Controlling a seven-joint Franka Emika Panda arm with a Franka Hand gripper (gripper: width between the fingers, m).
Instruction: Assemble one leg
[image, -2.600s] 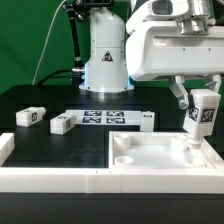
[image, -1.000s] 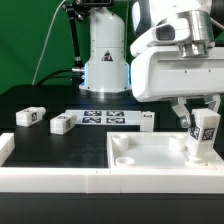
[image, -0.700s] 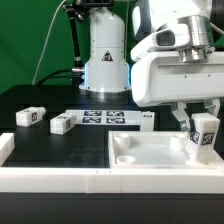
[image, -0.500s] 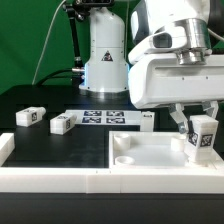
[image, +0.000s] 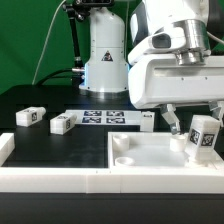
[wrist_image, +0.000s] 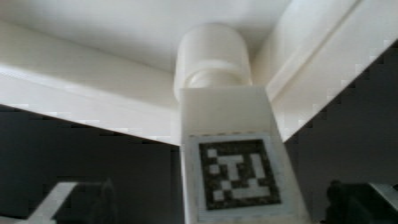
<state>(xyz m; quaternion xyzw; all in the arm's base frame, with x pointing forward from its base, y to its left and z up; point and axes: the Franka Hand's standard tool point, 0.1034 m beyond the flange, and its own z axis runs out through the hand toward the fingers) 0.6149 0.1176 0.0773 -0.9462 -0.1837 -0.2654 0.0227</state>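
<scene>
So the leg is a chunky white plastic block with a crisp black-and-white square tag on its flat face. It's standing on end, leaning a touch, at about 4 o'clock in the exterior view, down in the corner of the tabletop panel. In the wrist view the leg has a squared body that rounds off into a smooth cylindrical end, and that end sits tucked against the panel's raised rim.

The gripper looks spread. Its dark fingers sit clear of the leg on both sides, with gaps showing.

The panel is matte white with shallow round recesses, one of them at roughly 6 o'clock.

Back on the black table around 9 o'clock lie the left block and the next block. The thin marker board is just beside them, and the far block lies at its other end.
</scene>
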